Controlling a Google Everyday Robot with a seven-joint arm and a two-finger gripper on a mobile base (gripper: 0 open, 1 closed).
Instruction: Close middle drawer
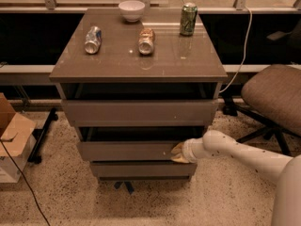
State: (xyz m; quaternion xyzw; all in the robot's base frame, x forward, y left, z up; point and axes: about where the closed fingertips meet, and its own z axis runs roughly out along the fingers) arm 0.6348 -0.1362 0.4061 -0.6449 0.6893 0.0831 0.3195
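Evidently we are at the pushing step: the gripper (178,153) sits against the right end of the middle drawer (127,150), low on the cabinet (197,65), with the white arm (235,153) reaching in from the right, the gripper pointing steeply downward. The gripper is well spread and still opening; only its yellowish tip shows, touching the drawer front just beside a small white speck.

The middle drawer is partly open. Its front stands forward, and a dark gap shows between it and the uppermost drawer front (138,112); the lowest drawer front (141,168) lies under it. We judge the contact point is chosen because the fronts have no handle, so a flat push on the face is the only way to drive the drawer in. A push this far to the right may skew the drawer on its runners, so we would keep it straight and steady.

On the cabinet's top stand a white bowl (131,10) and an upright green can (188,19), with a silver can (93,33) and a brown can (146,41) lying on their sides. A hard shove could set the lying cans rolling, which argues for a gentle close. An office chair (277,93) stands to the right, well apart from the drawer's path
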